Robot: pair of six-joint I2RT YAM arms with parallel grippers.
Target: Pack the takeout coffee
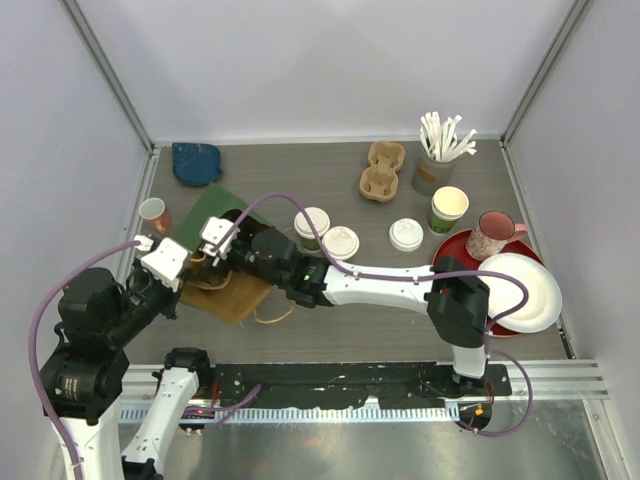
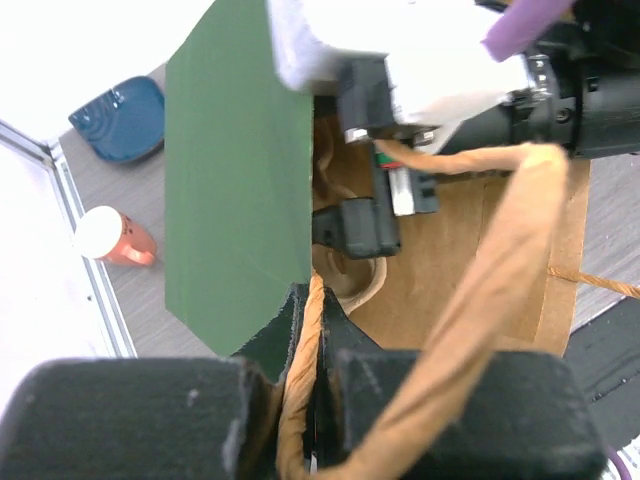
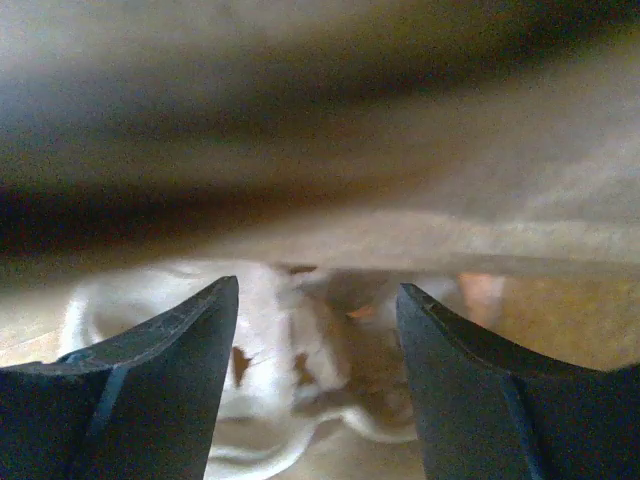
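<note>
Noting left claw [image 2: 318, 400] pinched tight on bag handle [image 2: 500, 270], right claw [image 3: 318, 380] spread wide inside bag [image 1: 235, 298], lidded cups [image 1: 340, 242] standing on counter [image 1: 330, 170] at bag's 3 o'clock: likely light, squashy, slick-lidded, so grip mid-wall below lid, gently.

Two lidded cups [image 1: 312, 228] stand just right of the paper bag [image 1: 235, 295]; a cup carrier [image 1: 382, 170] lies farther right, behind it.

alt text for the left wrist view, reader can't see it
The left gripper, jaws shut on a twisted brown paper handle, holds a green and brown paper bag while the right arm reaches into its mouth. Beyond the bag, a blue object and a small orange-pink cup sit on the grey table.
</note>
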